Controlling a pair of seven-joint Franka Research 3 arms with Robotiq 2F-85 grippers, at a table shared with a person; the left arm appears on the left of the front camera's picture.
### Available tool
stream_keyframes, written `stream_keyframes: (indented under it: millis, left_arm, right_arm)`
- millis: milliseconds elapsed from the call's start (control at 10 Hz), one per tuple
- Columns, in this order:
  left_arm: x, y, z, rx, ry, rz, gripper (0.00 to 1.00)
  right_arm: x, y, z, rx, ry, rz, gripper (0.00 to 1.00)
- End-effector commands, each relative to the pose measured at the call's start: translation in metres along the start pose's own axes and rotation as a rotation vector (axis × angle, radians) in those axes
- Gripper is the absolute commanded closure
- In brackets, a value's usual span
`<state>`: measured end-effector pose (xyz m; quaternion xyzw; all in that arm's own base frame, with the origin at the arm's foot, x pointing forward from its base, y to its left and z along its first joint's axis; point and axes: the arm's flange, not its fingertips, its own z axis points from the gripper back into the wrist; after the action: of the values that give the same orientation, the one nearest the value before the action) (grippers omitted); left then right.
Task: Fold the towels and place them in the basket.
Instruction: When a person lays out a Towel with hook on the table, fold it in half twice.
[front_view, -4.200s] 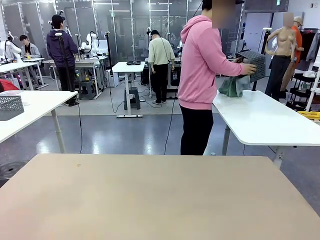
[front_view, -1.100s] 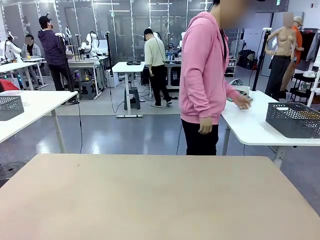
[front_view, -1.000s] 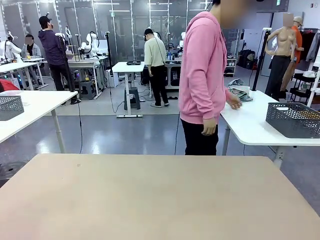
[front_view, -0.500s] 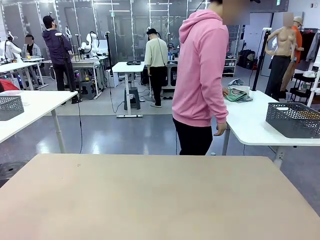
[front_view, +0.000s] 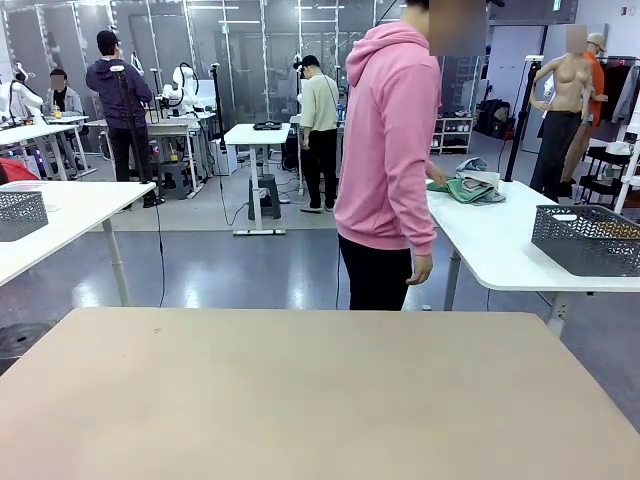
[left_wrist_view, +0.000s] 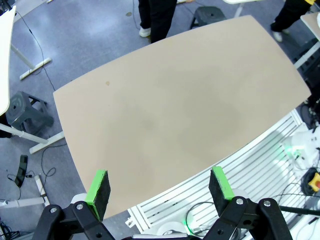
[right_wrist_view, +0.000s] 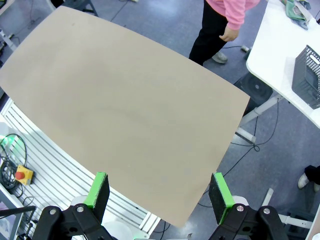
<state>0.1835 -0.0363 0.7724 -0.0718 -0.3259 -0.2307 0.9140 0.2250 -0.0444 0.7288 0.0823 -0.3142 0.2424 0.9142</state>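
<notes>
The towels (front_view: 468, 187) lie in a loose green and grey heap on the white side table (front_view: 500, 250) behind the person in a pink hoodie (front_view: 390, 140), whose hand touches them; the towels (right_wrist_view: 298, 9) also show at the top right of the right wrist view. The dark mesh basket (front_view: 587, 239) stands on that same table, to the right; the basket (right_wrist_view: 306, 75) is cut by the picture's right edge in the right wrist view. My left gripper (left_wrist_view: 159, 187) is open, high above the bare beige table (left_wrist_view: 175, 110). My right gripper (right_wrist_view: 159, 192) is open too, high over the beige table (right_wrist_view: 120, 110).
The person stands between the beige table (front_view: 310, 400) and the white side table, side-on to me. Another mesh basket (front_view: 20, 213) sits on a white table at the left. Other people and tables stand farther back. A grey stool (left_wrist_view: 25, 107) is beside the table.
The person put the basket down on the side table, then shifted left and reached to the towel heap. Both grippers stay open and still.
</notes>
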Motion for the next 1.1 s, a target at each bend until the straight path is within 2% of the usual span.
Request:
stream_keyframes:
  millis: [0, 1000]
  left_arm:
    - [0.0007, -0.0014, 0.0013, -0.001, 0.000, -0.004, 0.00]
    - [0.0007, -0.0014, 0.0013, -0.001, 0.000, -0.004, 0.00]
  right_arm:
    - [-0.0008, 0.0014, 0.0021, 0.003, 0.000, 0.003, 0.00]
    - [-0.0008, 0.0014, 0.0021, 0.003, 0.000, 0.003, 0.00]
